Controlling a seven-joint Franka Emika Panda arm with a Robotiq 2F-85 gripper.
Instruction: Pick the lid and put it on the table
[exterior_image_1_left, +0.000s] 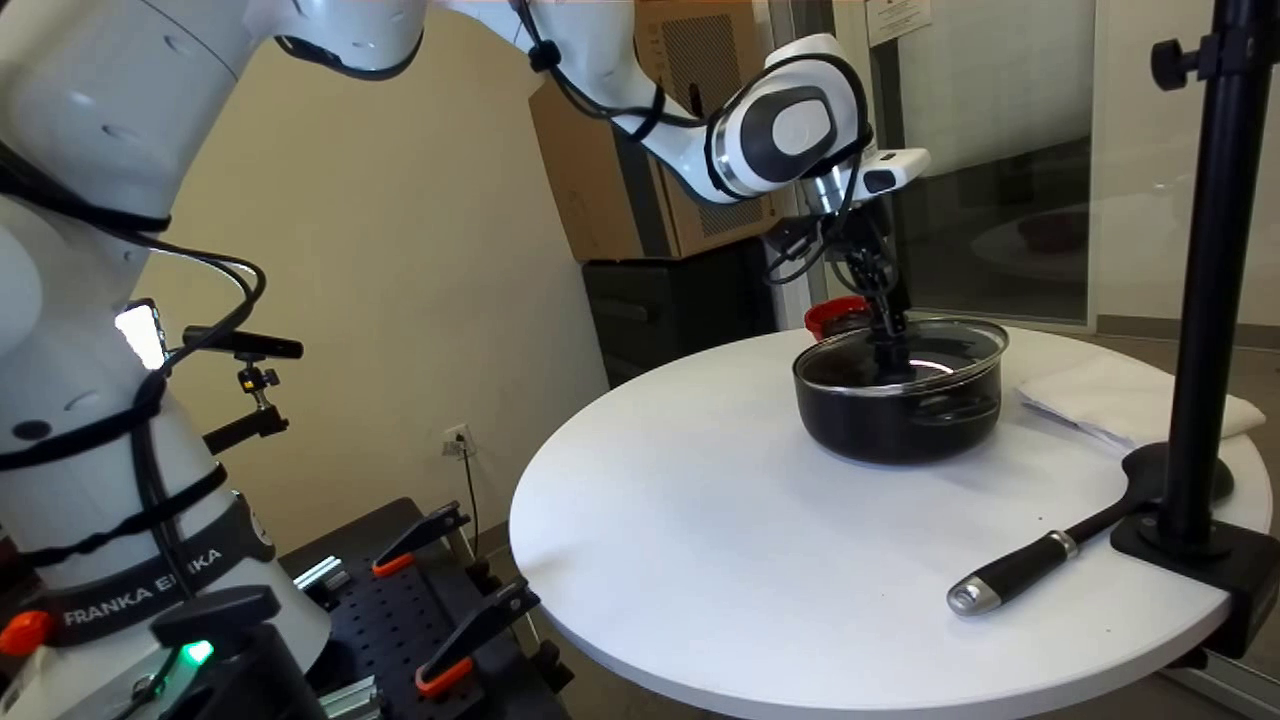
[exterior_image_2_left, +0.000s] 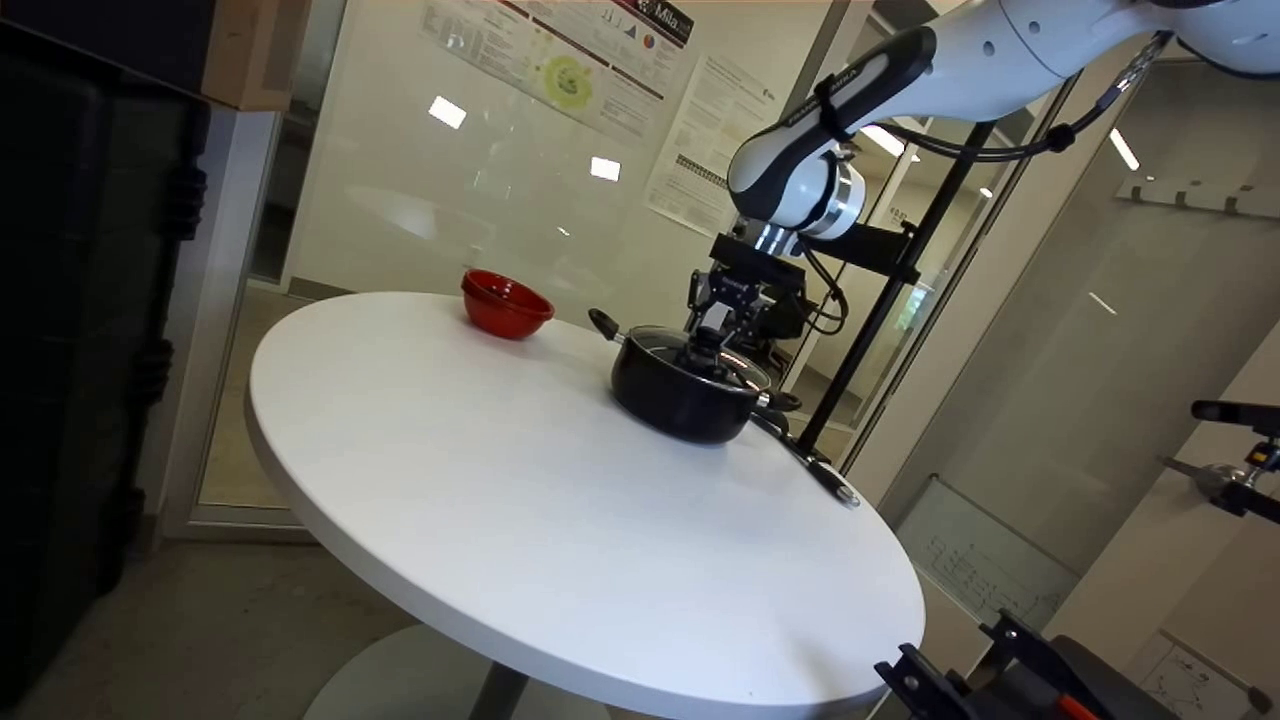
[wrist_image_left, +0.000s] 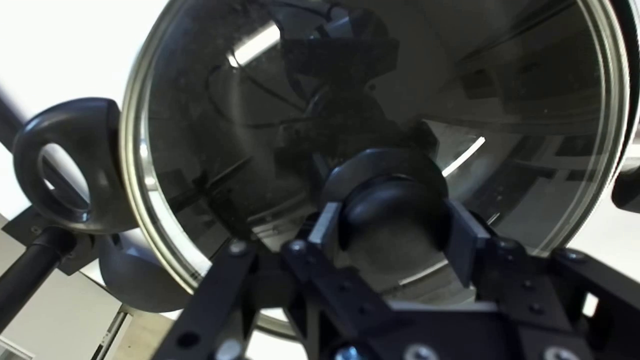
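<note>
The lid (exterior_image_1_left: 955, 345) is round clear glass with a silvery rim and rests on top of the black pot (exterior_image_1_left: 895, 425). It also shows in an exterior view (exterior_image_2_left: 655, 345) and fills most of the wrist view (wrist_image_left: 240, 125). Its dark centre knob (wrist_image_left: 395, 200) is between my fingers. My gripper (wrist_image_left: 390, 220) points down over the lid, with a pad against each side of the knob. It also shows in both exterior views (exterior_image_1_left: 888, 325) (exterior_image_2_left: 706, 340). The table (exterior_image_1_left: 700, 520) has a round white top and carries the pot.
A red bowl (exterior_image_2_left: 507, 305) stands beside the pot. A black-handled utensil (exterior_image_1_left: 1030, 568) lies near the table edge, by a black stand pole (exterior_image_1_left: 1195, 300) clamped there. A white cloth (exterior_image_1_left: 1110, 395) lies beside the pot. A pot handle (wrist_image_left: 102, 165) sticks out sideways.
</note>
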